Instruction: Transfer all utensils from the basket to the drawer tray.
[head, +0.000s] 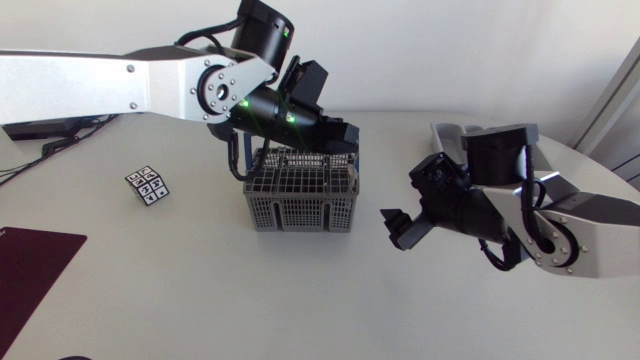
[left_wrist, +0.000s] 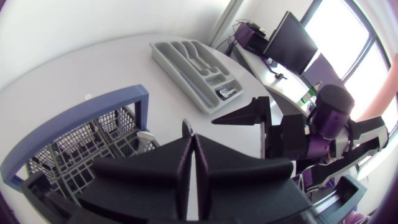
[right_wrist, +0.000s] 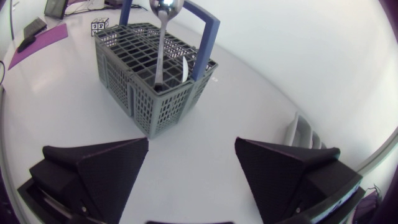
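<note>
Steel spoon (right_wrist: 161, 46) upright in basket (right_wrist: 118, 99) — left pincer (left_wrist: 193, 140) hides it overhead.

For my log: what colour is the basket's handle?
The handle is blue, on a grey basket; clearest in the right wrist view.

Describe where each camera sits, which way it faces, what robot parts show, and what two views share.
Head view: fixed above the table, looking down; left arm and right arm show, left gripper over the basket.
Left wrist view: on the left arm, looking down past its shut gripper at basket, tray, right arm.
Right wrist view: on the right arm, facing the basket across the table past its open right gripper.
Both wrist views share the basket.
</note>
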